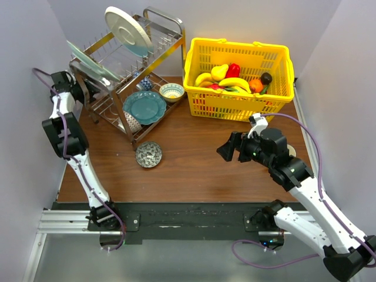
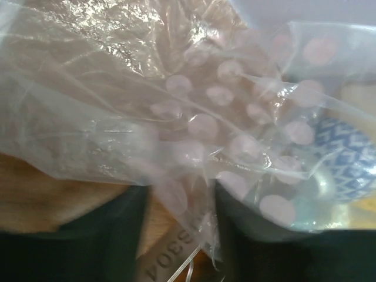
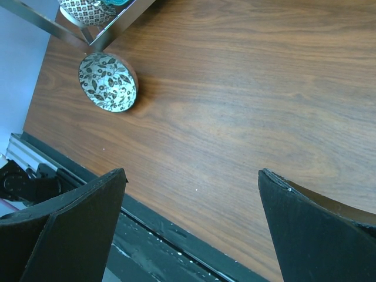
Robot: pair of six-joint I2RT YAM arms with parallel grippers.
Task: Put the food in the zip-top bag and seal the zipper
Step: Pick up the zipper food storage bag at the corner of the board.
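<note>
The food lies in the yellow basket [image 1: 235, 107] at the back right: a banana [image 1: 235, 82], a yellow pear [image 1: 219, 71], a red pepper [image 1: 234, 69] and other pieces. My left gripper [image 1: 79, 88] is at the left end of the dish rack. In the left wrist view the clear zip-top bag [image 2: 194, 117], printed with pale dots, fills the frame and drapes over my left gripper [image 2: 182, 200]. Its jaws stand a narrow gap apart with a fold of film between them. I cannot pick out the zipper. My right gripper [image 1: 231, 150] [image 3: 191, 173] is wide open and empty above bare table.
The dish rack [image 1: 126, 76] holds a white plate [image 1: 129, 29], a teal plate [image 1: 144, 107] and a small bowl [image 1: 171, 91]. A patterned bowl [image 1: 148, 154] [image 3: 107, 81] sits on the table. A blue patterned cup [image 2: 346, 158] shows behind the bag.
</note>
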